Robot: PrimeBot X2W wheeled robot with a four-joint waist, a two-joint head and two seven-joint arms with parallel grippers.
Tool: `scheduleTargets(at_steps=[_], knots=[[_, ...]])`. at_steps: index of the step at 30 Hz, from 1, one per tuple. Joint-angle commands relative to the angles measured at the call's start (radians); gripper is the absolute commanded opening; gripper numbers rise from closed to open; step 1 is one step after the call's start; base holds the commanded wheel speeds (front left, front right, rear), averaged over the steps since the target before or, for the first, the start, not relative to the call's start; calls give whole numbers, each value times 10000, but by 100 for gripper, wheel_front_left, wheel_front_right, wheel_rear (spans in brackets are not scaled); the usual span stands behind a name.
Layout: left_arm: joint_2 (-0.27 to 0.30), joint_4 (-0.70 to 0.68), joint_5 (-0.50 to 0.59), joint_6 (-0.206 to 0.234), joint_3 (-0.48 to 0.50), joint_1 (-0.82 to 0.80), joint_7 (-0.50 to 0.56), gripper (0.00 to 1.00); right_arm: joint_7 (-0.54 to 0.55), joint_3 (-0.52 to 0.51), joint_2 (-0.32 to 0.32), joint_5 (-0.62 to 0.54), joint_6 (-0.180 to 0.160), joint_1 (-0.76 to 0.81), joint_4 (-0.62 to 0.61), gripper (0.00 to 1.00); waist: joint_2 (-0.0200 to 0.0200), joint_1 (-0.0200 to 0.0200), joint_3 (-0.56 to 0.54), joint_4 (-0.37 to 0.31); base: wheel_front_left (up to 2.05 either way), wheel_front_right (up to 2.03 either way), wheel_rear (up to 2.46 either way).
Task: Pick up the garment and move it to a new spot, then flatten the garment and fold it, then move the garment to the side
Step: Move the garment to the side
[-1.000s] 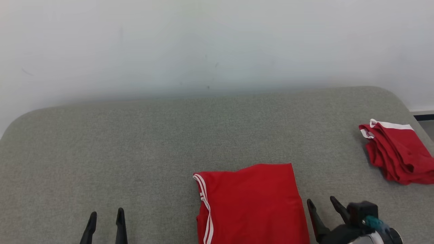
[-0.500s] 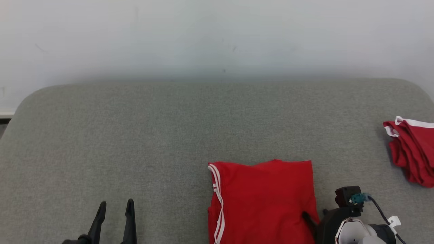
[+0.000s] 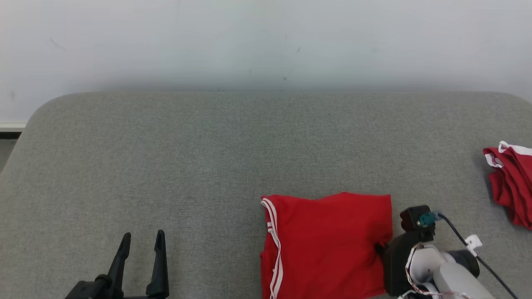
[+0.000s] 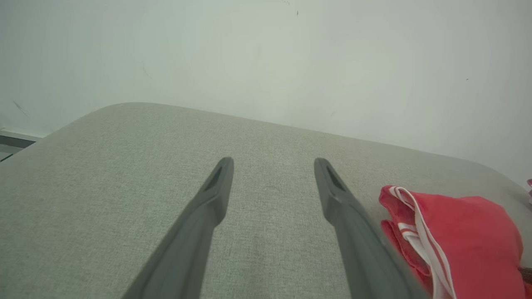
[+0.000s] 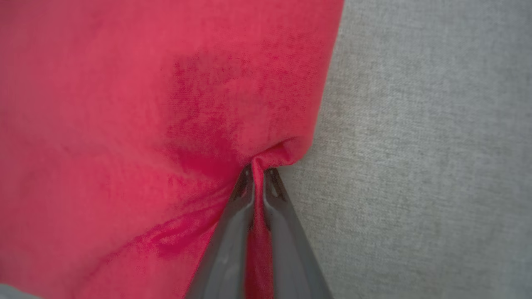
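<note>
Garment (image 3: 328, 245) edge pinched by right end effector (image 5: 257, 169), grey surface (image 3: 166, 166) rightward.

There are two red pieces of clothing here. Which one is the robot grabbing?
The folded red garment with white stripes: the right gripper pinches its right edge. The crumpled red garment lies apart at the far right, untouched.
</note>
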Motion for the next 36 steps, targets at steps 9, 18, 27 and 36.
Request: scheduleTargets(at_steps=[9,18,27,36], knots=[[3,-216,-242,146,116,-282,-1,100,979,1106,-1150,14,-38,-2065,-462,0,-1,-1,348,-393,0,0,0],[3,-427,-206,102,403,-542,-1,100,2033,1829,-2448,274,-37,-3794,-1394,0,-1,-1,946,-1232,0,0,0],[3,-608,75,-104,624,-1021,0,100,2482,1293,-3442,120,-37,-4675,-2231,0,-1,-1,1671,-2160,0,0,0],[6,-605,490,-369,832,-1603,1,100,2526,54,-4064,-368,-37,-4844,-2593,0,-1,-1,2451,-2876,0,0,0]])
